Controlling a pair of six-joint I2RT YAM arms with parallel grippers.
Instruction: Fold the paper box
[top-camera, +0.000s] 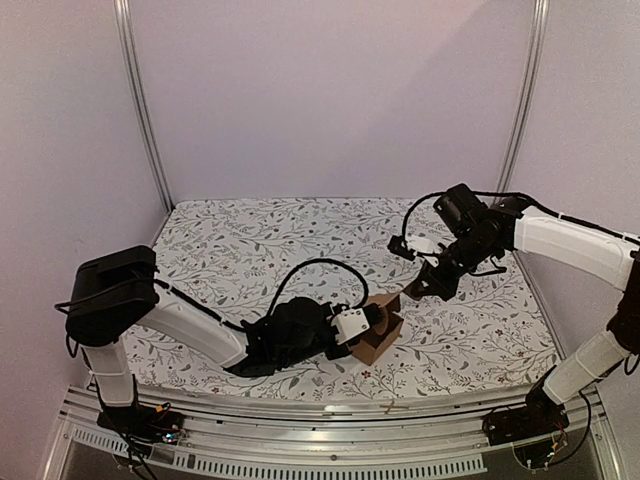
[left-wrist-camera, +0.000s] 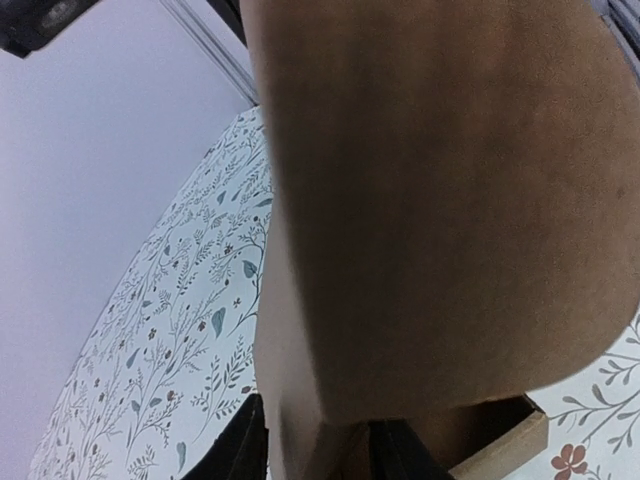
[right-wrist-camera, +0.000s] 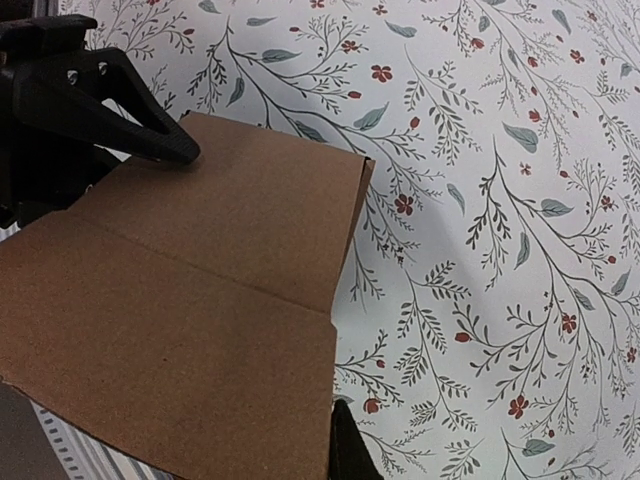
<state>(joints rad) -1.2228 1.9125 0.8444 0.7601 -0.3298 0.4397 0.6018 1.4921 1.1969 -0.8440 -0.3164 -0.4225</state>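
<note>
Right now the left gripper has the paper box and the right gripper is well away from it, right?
Not quite. The left gripper does have the paper box, but the right gripper is not away from it: its fingers are shut on one of the box's cardboard flaps, as the right wrist view shows.

Soft, even, pinkish light, shadows gentle — and on the left wrist view the paper box (left-wrist-camera: 440, 200) looms close, blurred.
</note>
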